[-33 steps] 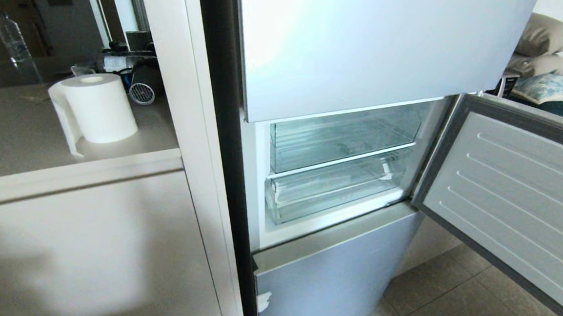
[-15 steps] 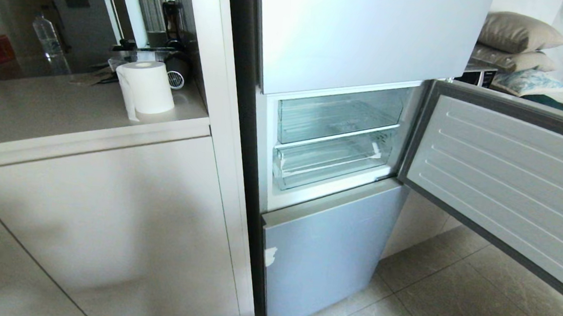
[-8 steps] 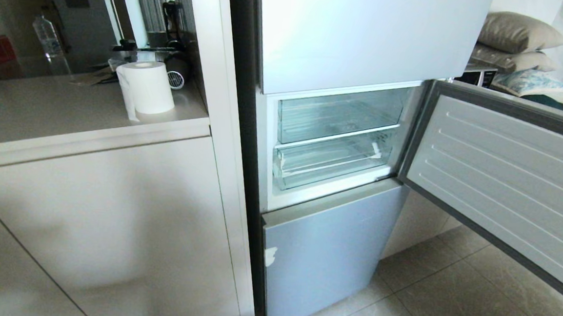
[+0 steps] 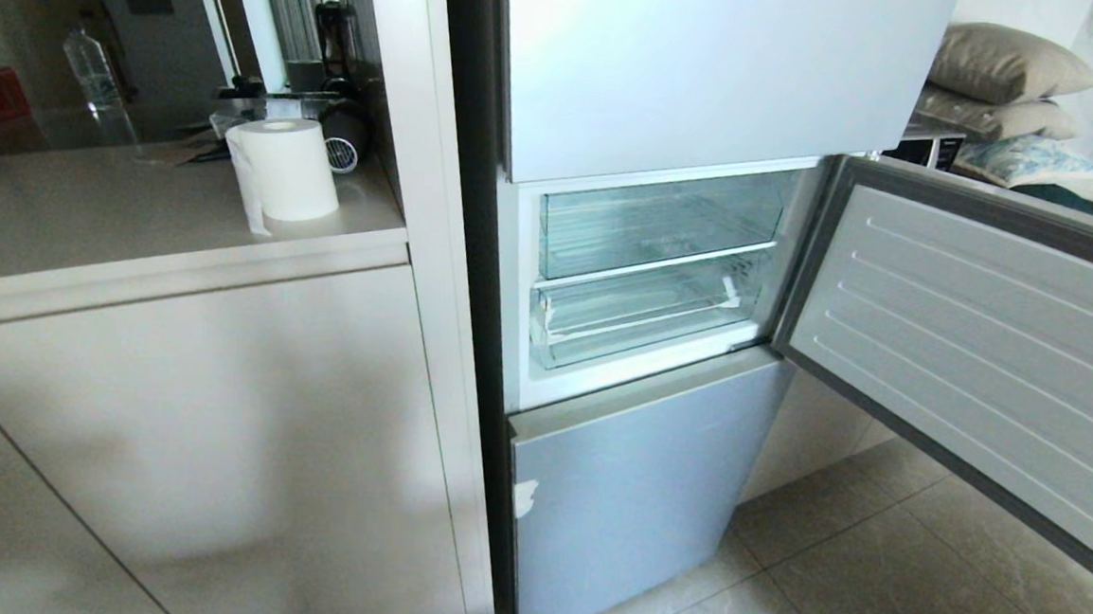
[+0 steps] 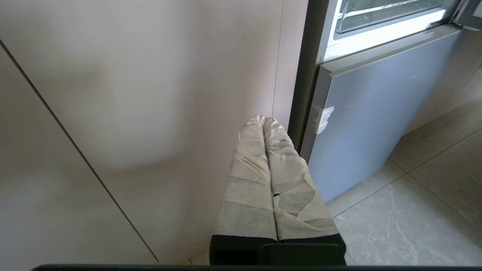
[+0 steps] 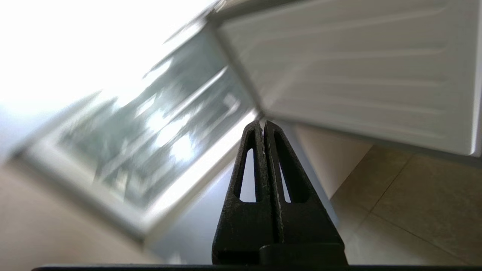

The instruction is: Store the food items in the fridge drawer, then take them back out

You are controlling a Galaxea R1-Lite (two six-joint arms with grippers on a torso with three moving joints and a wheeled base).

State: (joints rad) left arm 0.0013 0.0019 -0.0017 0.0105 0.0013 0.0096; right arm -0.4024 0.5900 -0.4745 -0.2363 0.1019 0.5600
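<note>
Head view, unchanged from half a second ago: fridge drawer point(image 4: 641, 318), clear plastic, pushed in at centre under the clear bin point(image 4: 661, 224), with the open middle door point(image 4: 970, 361) swung out at 3 o'clock, a paper-towel roll point(image 4: 284, 172) on the counter point(image 4: 106, 214) at 10 o'clock, pillows point(image 4: 1006, 79) at 1 o'clock; no food items or arms in sight. Left wrist view: left gripper point(image 5: 263, 120), tape-wrapped fingers pressed together and empty, low by the cabinet panel point(image 5: 131, 113), lower fridge door point(image 5: 376, 113) at 2 o'clock. Right wrist view: right gripper point(image 6: 262, 124), black jaws closed on nothing, pointing at the blurred drawer compartment, door panel at 1 o'clock.
</note>
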